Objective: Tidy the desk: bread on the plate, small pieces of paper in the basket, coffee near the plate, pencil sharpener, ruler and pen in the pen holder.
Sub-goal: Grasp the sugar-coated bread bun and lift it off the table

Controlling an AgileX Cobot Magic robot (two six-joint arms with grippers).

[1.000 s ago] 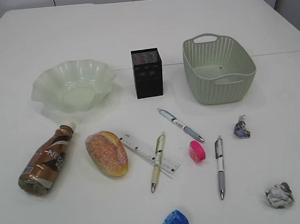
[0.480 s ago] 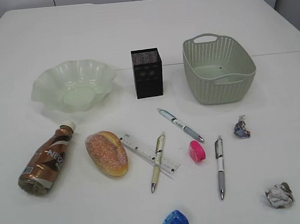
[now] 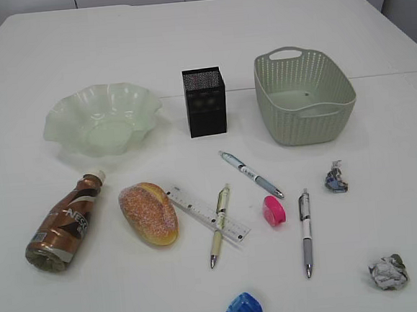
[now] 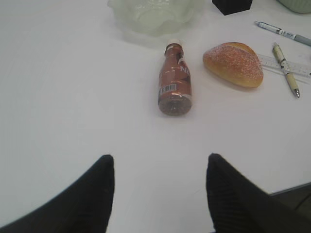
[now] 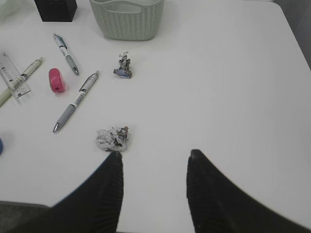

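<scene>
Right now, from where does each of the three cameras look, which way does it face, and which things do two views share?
Exterior view: high at the near edge, looking down at a slant across the desk; no robot part shows.
Left wrist view: low behind the open left gripper, facing the lying coffee bottle and the bread.
Right wrist view: behind the open right gripper, facing two paper balls and the basket.
Both wrist views share the ruler and the black pen holder.
</scene>
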